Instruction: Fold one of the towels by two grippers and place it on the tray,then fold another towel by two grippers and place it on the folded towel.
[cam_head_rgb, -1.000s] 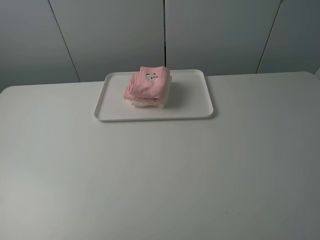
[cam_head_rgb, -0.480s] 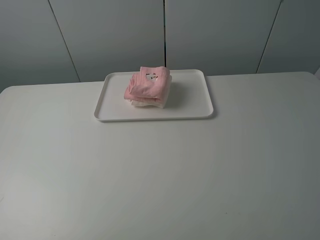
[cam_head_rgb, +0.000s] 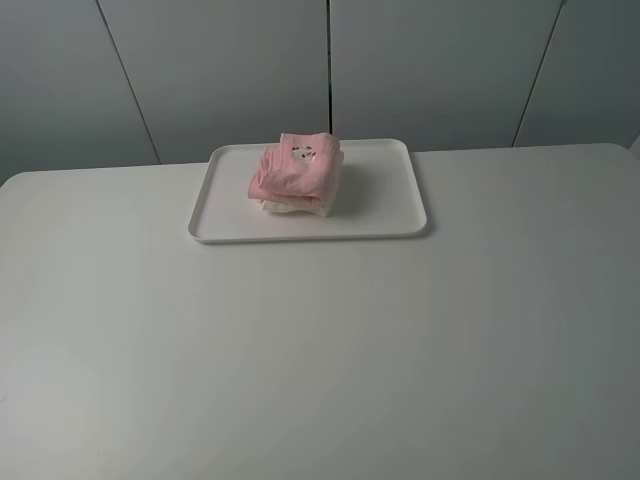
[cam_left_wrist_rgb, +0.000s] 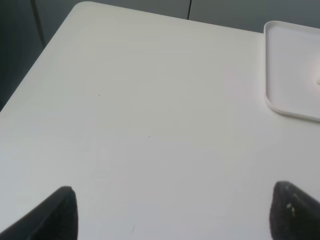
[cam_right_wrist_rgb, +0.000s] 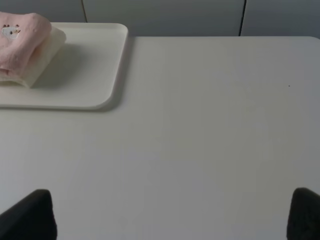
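Observation:
A folded pink towel (cam_head_rgb: 295, 167) lies on top of a folded cream towel (cam_head_rgb: 285, 207) on the white tray (cam_head_rgb: 385, 200) at the back of the table. The right wrist view shows the pink towel (cam_right_wrist_rgb: 20, 45), the cream towel (cam_right_wrist_rgb: 42, 60) under it and the tray (cam_right_wrist_rgb: 95, 75). A corner of the tray (cam_left_wrist_rgb: 292, 75) shows in the left wrist view. My left gripper (cam_left_wrist_rgb: 172, 215) is open over bare table, well away from the tray. My right gripper (cam_right_wrist_rgb: 170, 215) is open too, with nothing between its fingers. Neither gripper appears in the exterior high view.
The white table (cam_head_rgb: 320, 340) stretches wide in front of the tray. Grey wall panels (cam_head_rgb: 430, 70) stand behind the table's far edge. The table's left edge and corner (cam_left_wrist_rgb: 75, 10) show in the left wrist view.

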